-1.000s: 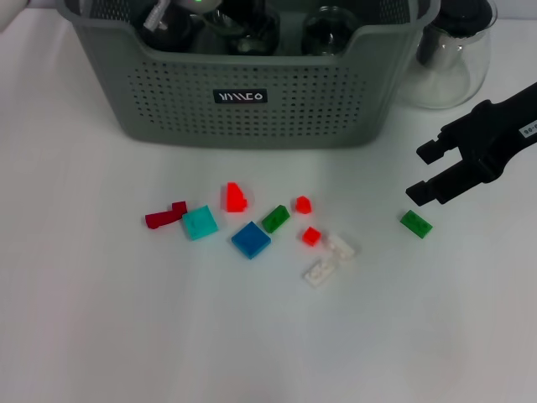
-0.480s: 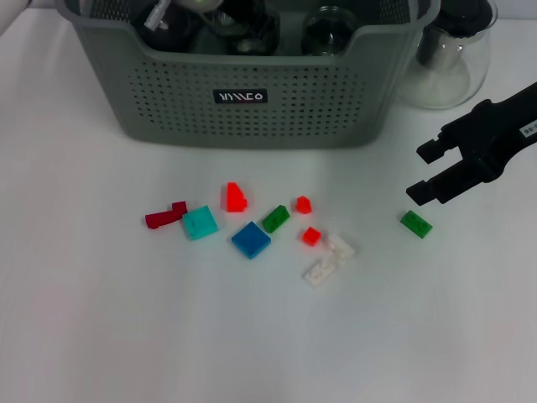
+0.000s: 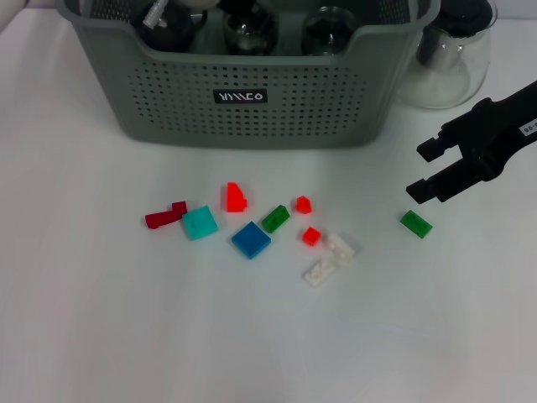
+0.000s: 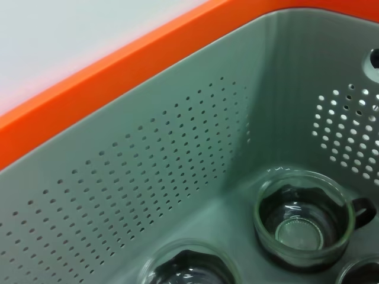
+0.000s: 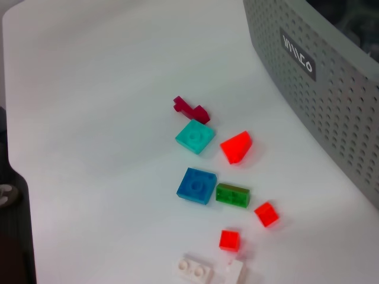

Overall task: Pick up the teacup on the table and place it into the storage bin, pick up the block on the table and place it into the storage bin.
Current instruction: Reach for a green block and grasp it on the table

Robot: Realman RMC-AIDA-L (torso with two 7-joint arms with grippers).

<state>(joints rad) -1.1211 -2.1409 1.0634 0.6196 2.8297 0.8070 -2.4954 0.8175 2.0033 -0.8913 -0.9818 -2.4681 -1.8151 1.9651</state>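
White tabletop. Our right gripper, jaws apart, hovers high over the table near the green block, near the storage bin. We should descend straight, centring the block. Left gripper is over the bin; its state we cannot tell.

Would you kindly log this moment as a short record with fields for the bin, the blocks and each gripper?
storage bin: grey-green perforated basket at the far side of the table, glass teacups already inside
blocks on table: cluster in front of the bin, including a blue block and a teal block
lone block: green block, apart to the right of the cluster
right gripper: jaws open, empty, high over the table near the green block
left gripper: not seen; its camera looks into the bin
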